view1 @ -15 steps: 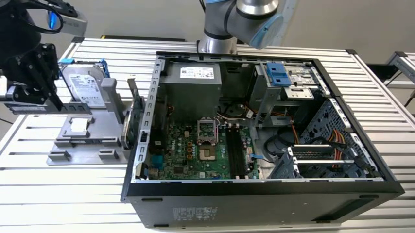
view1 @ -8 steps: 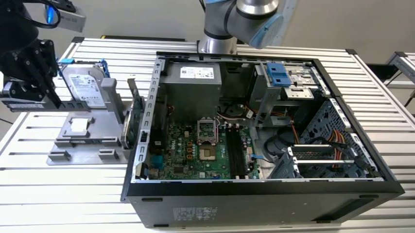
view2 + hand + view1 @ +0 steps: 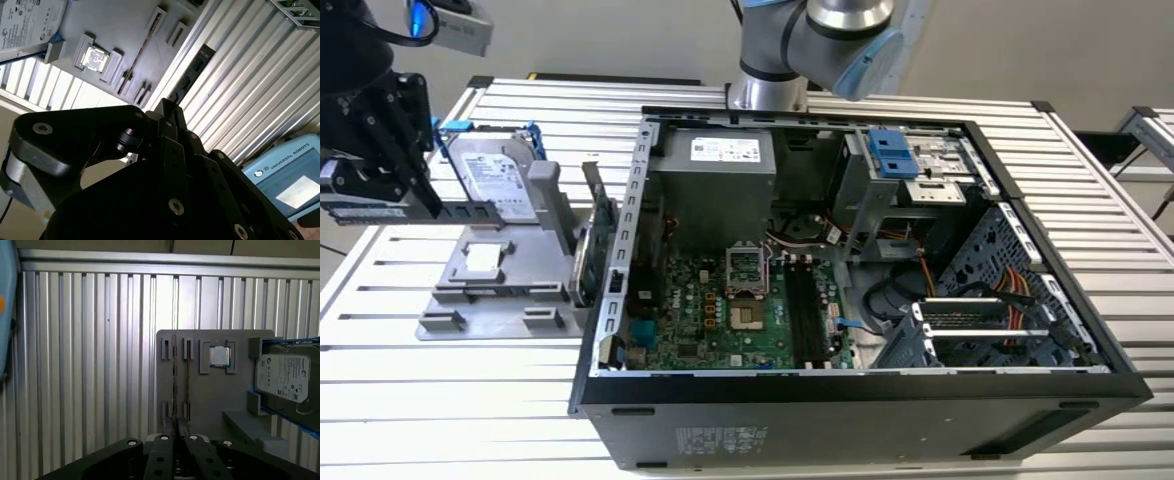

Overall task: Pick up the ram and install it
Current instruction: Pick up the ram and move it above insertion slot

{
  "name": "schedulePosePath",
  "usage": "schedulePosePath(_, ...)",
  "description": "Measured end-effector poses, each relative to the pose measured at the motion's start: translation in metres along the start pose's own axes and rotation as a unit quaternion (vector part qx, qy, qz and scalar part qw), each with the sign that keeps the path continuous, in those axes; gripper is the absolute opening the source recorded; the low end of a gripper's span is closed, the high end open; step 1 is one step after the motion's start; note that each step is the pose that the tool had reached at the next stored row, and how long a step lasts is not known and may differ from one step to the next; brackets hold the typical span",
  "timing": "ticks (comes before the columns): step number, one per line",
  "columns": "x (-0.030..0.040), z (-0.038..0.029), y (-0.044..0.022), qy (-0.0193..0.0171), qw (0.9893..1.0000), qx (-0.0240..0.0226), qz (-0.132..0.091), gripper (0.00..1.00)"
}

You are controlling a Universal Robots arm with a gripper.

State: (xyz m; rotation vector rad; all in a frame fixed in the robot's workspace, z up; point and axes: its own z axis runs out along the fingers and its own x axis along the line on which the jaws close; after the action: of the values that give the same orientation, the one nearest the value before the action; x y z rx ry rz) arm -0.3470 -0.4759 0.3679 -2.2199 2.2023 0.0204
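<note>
At the exterior view's left edge: gripper (image 3: 374, 195) clamped on the ram (image 3: 394, 207), stick held level. Gray holder (image 3: 480, 302) sits just beside, with 1 hard drive (image 3: 494, 175) propped on it. Open computer case (image 3: 854, 420) is well apart from the ram.

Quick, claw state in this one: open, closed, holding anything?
Claw: closed, fingertips gripping the ram in the exterior view. The ram is held level above the grey fixture.

I see an open computer case (image 3: 854, 425) on a ribbed table (image 3: 440, 400). Beside it, a grey fixture (image 3: 487, 320) holds a hard drive (image 3: 494, 178).
</note>
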Motion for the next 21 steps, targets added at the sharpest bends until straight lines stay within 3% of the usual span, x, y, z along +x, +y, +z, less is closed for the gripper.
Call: schedulePosePath(21,-0.0003,-0.0157,0.0,0.0,1.0,0.0,0.0,0.0)
